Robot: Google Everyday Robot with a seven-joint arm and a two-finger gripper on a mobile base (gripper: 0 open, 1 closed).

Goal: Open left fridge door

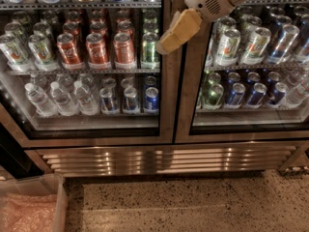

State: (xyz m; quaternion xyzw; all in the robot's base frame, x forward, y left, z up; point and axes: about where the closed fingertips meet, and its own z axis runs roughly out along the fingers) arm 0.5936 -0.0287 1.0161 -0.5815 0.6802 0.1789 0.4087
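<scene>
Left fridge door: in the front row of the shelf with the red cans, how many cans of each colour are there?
Red cans: 3
Green-and-white cans: 2
Green can: 1
Total: 6
The gripper is in front of the right edge of the left fridge door, beside the green can.

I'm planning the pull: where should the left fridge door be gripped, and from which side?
Take the left fridge door by the steel frame along its right edge, probably, coming from the front. It meets the right fridge door there, so that edge likely swings out; no separate handle shows. The gripper hangs in front of that edge, level with the red cans.
</scene>
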